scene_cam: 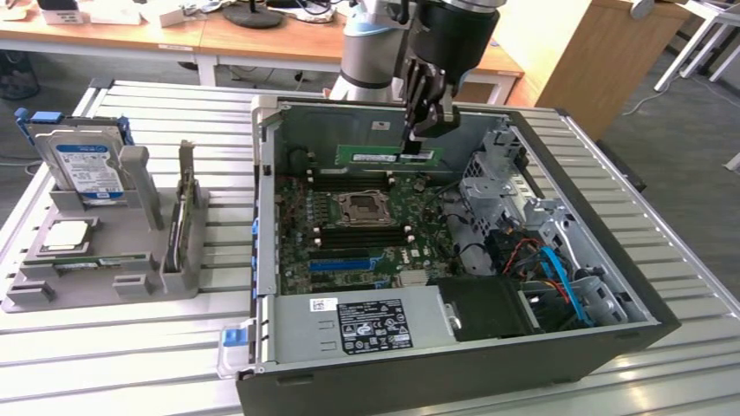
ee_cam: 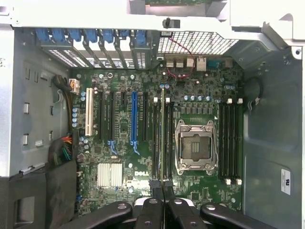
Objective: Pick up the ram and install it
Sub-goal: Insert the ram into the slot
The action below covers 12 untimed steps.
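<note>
The ram (scene_cam: 373,155), a long green stick with a white label, hangs level inside the open computer case (scene_cam: 601,286), above the motherboard (scene_cam: 347,238). My gripper (scene_cam: 421,137) is shut on its upper edge, toward the exterior view's right end of the stick. In the wrist view the ram (ee_cam: 162,124) shows edge-on as a thin strip between my black fingers (ee_cam: 150,202). It hovers over the long black memory slots (ee_cam: 168,138) beside the open CPU socket (ee_cam: 195,145).
More black memory slots (ee_cam: 228,143) lie on the socket's other side. A grey parts holder (scene_cam: 116,277) at the exterior view's left carries a blue-labelled hard drive (scene_cam: 87,169) and a silver CPU chip (scene_cam: 68,234). Drive cages and cables (scene_cam: 543,251) crowd the case's right side.
</note>
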{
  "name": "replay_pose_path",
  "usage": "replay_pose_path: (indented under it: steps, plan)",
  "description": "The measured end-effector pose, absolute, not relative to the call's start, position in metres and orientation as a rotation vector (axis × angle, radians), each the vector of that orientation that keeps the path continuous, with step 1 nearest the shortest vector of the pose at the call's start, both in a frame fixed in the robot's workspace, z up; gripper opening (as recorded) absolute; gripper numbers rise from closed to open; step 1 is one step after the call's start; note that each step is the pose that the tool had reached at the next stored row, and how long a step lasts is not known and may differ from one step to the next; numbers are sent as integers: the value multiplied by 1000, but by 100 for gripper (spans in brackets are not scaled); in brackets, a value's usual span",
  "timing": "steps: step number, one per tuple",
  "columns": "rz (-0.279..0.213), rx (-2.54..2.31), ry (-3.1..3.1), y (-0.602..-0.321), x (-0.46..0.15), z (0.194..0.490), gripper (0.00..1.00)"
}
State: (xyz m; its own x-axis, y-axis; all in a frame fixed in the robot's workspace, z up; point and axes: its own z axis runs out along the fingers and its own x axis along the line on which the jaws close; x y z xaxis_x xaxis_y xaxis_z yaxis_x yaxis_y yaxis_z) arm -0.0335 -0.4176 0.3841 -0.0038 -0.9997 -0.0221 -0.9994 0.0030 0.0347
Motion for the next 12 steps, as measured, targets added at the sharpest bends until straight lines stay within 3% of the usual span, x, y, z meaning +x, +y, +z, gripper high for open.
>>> replay_pose_path:
  steps: [12]
  plan:
    - [-63, 2211, -2218, -418, -34, 378, 12]
